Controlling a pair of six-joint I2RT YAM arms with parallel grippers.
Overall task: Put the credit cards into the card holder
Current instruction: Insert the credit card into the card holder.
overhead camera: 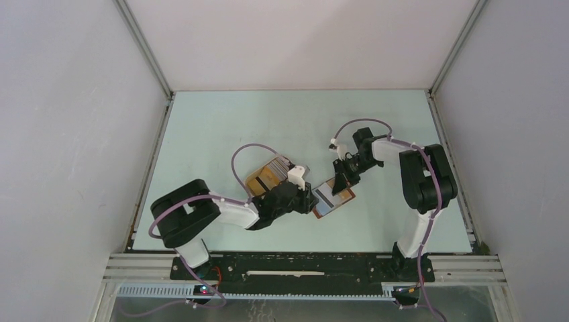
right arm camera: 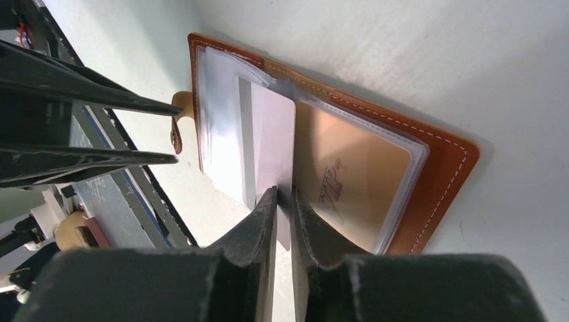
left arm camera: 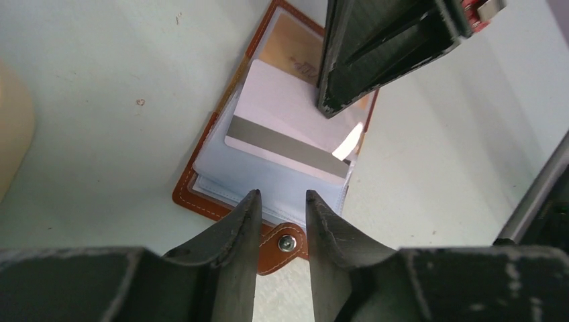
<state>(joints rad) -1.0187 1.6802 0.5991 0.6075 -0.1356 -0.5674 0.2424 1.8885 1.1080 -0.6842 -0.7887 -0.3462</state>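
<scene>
The reddish-brown card holder (overhead camera: 333,200) lies open on the table between both grippers. It also shows in the left wrist view (left arm camera: 201,201) and in the right wrist view (right arm camera: 443,161). An orange card (right arm camera: 349,181) sits in one clear pocket. My right gripper (right arm camera: 283,196) is shut on a white card with a grey stripe (right arm camera: 272,134), held over the holder's pockets; the card shows too in the left wrist view (left arm camera: 288,131). My left gripper (left arm camera: 282,201) is open, its fingertips either side of the strap tab (left arm camera: 287,243) at the holder's near edge. More cards (overhead camera: 274,166) stand in a tan tray.
The tan tray (overhead camera: 257,180) sits just left of the holder, under the left arm, and its rim shows at the left edge of the left wrist view (left arm camera: 10,134). Grey walls close in the pale table (overhead camera: 221,127) on three sides.
</scene>
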